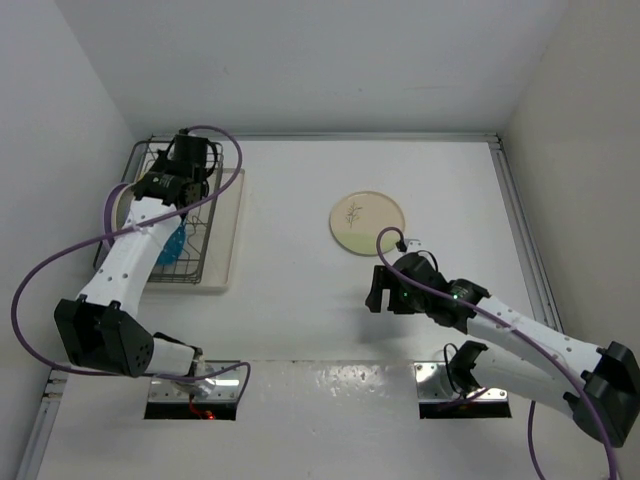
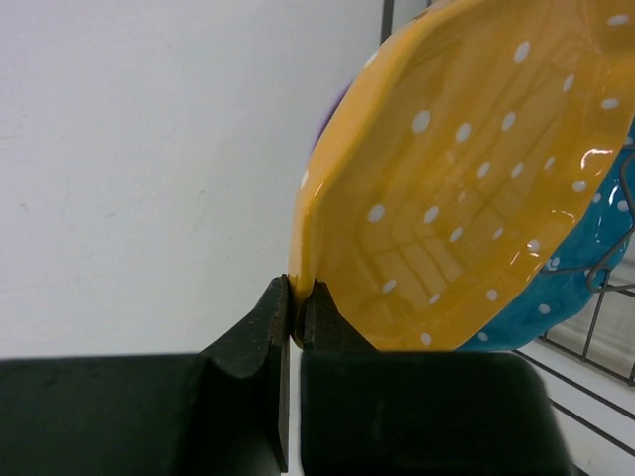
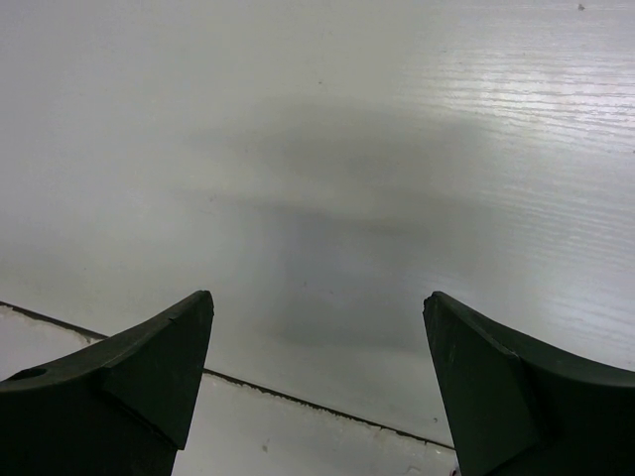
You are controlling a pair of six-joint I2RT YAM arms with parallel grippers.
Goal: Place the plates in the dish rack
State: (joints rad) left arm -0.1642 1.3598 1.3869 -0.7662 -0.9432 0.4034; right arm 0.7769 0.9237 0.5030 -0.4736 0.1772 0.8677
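My left gripper (image 2: 298,299) is shut on the rim of the orange-yellow plate with white dots (image 2: 466,178), which stands on edge among the wires of the dark dish rack (image 2: 595,332). A teal plate (image 2: 561,288) stands right behind it and a purple sliver (image 2: 332,114) shows on its far side. In the top view the left gripper (image 1: 188,188) is over the rack (image 1: 215,195), where the teal plate (image 1: 172,246) shows. The cream-green sprig plate (image 1: 367,222) lies flat mid-table. My right gripper (image 1: 376,290) is open and empty, just near of that plate.
The rack sits on a cream drip tray (image 1: 230,250) in the far left corner, close to the left wall. A cream plate edge (image 1: 117,205) shows at the rack's left side. The right wrist view shows only bare table between the open fingers (image 3: 159,347).
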